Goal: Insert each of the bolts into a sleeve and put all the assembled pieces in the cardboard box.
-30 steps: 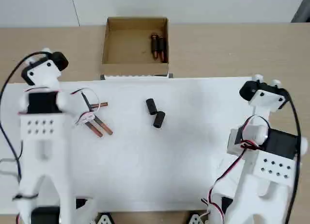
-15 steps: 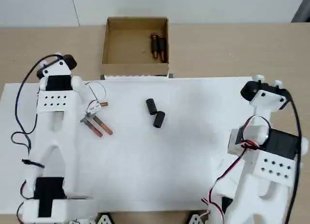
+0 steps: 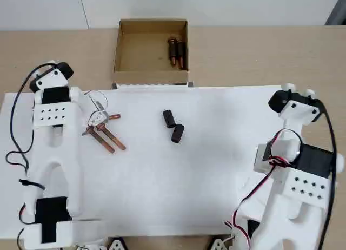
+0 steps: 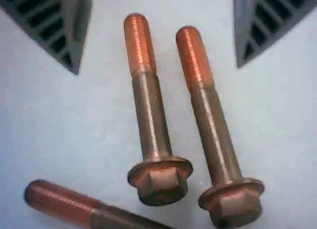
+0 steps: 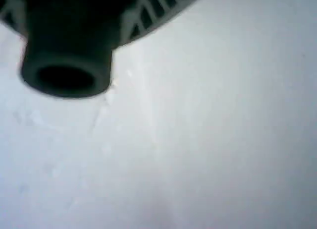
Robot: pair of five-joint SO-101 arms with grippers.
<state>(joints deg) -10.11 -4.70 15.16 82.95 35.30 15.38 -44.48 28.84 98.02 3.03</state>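
Two assembled pieces [image 3: 175, 52] already lie in the cardboard box [image 3: 140, 58] at the table's 12 o'clock, against its 3 o'clock wall, so most of the box floor is bare for more. By my count three pairs are left. Three bolts [image 3: 106, 137] lie loose at 9 o'clock on the white sheet [image 3: 216, 163], and two sleeves [image 3: 177, 133] lie near the middle, just apart from each other. The left gripper [image 4: 157, 65] hangs directly above the bolts with its jaws wide apart, gripping nothing. At 3 o'clock the right gripper [image 5: 74, 26] looks clamped on a third sleeve [image 5: 67, 65], held above the sheet with its bore facing out. The sheet between the sleeves and the right arm gives wide open room. The box's near wall meets the sheet's 12 o'clock edge and must be cleared on delivery.
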